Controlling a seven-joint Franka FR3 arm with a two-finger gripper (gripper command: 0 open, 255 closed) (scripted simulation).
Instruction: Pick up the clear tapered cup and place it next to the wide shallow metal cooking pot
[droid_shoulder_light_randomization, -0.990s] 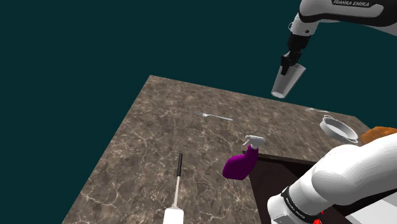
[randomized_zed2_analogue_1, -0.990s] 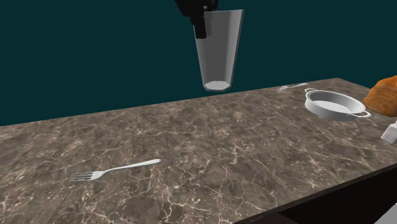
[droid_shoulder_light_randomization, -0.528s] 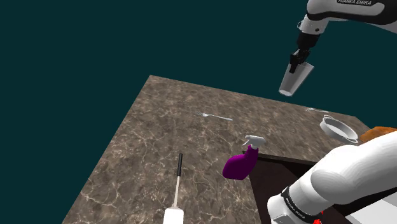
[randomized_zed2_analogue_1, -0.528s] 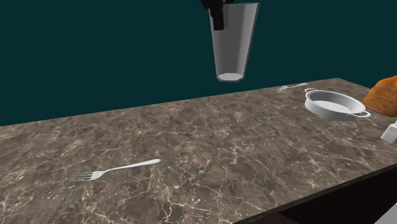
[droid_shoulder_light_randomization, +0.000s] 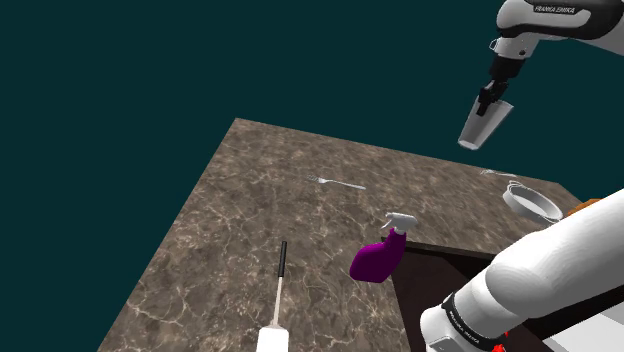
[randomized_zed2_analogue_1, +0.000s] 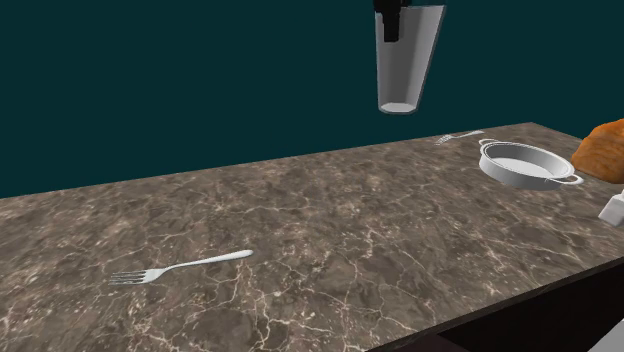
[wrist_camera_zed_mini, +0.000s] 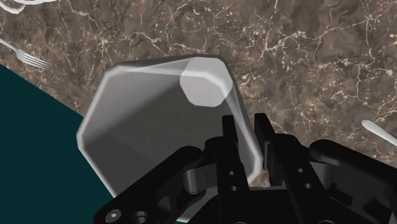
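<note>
The black fingers (wrist_camera_zed_mini: 230, 137) pinch one wall of the pale tapered cup (wrist_camera_zed_mini: 159, 108) at its rim, one finger inside and one outside. The cup hangs upright, high in the air above the tabletop (randomized_zed2_analogue_1: 330, 230), close to its far edge. So the pick-up is done. What is left, I judge, is to carry the cup to the shallow grey pot (randomized_zed2_analogue_1: 515, 178), lower it and release. The pot stands near a corner, with a small fork (randomized_zed2_analogue_1: 460, 136) behind and an orange thing (randomized_zed2_analogue_1: 603, 150) beside it. The bare surface before it offers more room.

Brown marble counter (droid_shoulder_light_randomization: 262, 205), teal backdrop (droid_shoulder_light_randomization: 100, 80)
</note>
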